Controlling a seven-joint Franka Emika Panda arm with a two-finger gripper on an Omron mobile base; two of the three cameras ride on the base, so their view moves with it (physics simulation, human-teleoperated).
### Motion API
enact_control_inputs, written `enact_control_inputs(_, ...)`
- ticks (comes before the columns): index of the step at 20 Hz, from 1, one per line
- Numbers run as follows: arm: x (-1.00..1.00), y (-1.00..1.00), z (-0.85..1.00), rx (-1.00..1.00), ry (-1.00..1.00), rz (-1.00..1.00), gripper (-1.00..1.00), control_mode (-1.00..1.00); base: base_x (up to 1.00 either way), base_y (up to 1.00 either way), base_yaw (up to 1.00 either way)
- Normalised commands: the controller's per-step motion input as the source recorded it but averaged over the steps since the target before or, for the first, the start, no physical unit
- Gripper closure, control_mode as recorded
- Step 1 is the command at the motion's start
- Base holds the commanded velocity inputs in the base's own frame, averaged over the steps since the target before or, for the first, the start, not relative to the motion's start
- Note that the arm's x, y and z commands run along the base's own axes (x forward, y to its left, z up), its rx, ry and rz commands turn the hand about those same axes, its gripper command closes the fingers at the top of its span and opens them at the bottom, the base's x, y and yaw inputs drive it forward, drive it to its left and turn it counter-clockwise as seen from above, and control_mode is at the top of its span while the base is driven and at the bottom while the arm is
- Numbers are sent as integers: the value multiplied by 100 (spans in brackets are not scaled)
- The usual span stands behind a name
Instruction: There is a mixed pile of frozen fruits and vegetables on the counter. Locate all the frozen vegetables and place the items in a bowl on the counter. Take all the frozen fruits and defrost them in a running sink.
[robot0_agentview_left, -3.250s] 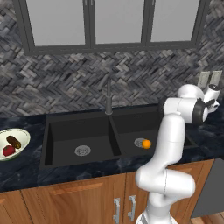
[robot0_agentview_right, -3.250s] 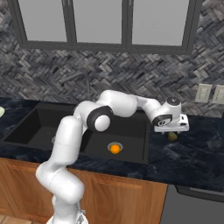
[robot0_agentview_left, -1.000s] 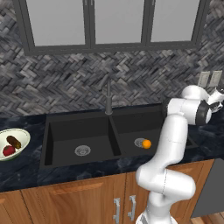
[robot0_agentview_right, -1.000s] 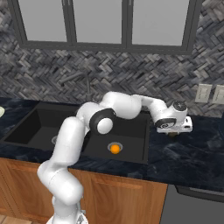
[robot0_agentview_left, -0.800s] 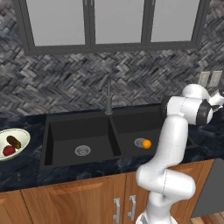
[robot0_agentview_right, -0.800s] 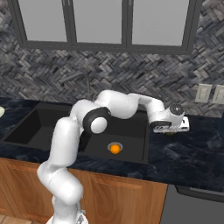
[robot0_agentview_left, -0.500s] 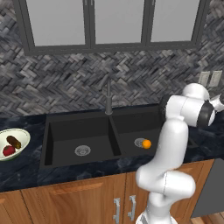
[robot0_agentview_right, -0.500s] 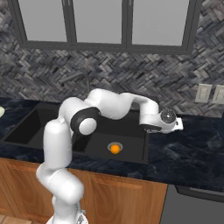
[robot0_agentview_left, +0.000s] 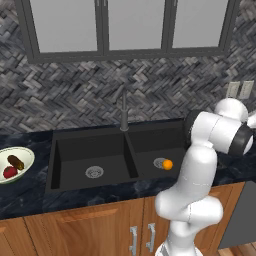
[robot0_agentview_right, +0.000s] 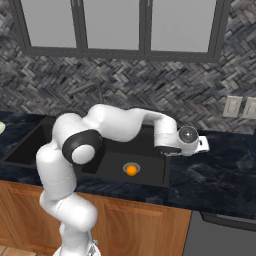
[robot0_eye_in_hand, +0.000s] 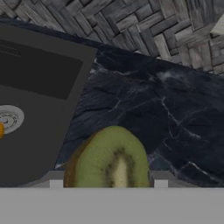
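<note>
Bowl (robot0_agentview_left: 15, 164) on the far left already holds both veggies, orange ball (robot0_agentview_left: 168, 164) sits by the sink's (robot0_agentview_left: 75, 160) drain. End effector (robot0_eye_in_hand: 108, 186) is now over the counter right of the sink, clamped on a kiwi half (robot0_eye_in_hand: 111, 159).

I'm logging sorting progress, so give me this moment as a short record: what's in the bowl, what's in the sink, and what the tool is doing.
bowl: shallow pale greenish-white bowl on the dark marbled counter, left of the sink; holds a small red round item and a dark brown oblong item
sink: black double-basin sink; small orange ball beside the right basin's drain
tool: tool over the counter right of the sink, closed on a cut green kiwi half
faucet: no running water visible
</note>
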Motion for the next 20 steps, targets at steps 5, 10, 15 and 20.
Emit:
enact_control_inputs(5,-50,-3,57,0,14,0,100,-100,0,0,0)
enact_control_inputs(10,-67,8,33,0,-2,4,100,-100,0,0,0)
enact_control_inputs(15,-72,27,3,0,-22,4,100,-100,0,0,0)
enact_control_inputs(20,-31,25,37,5,-5,-1,100,-100,0,0,0)
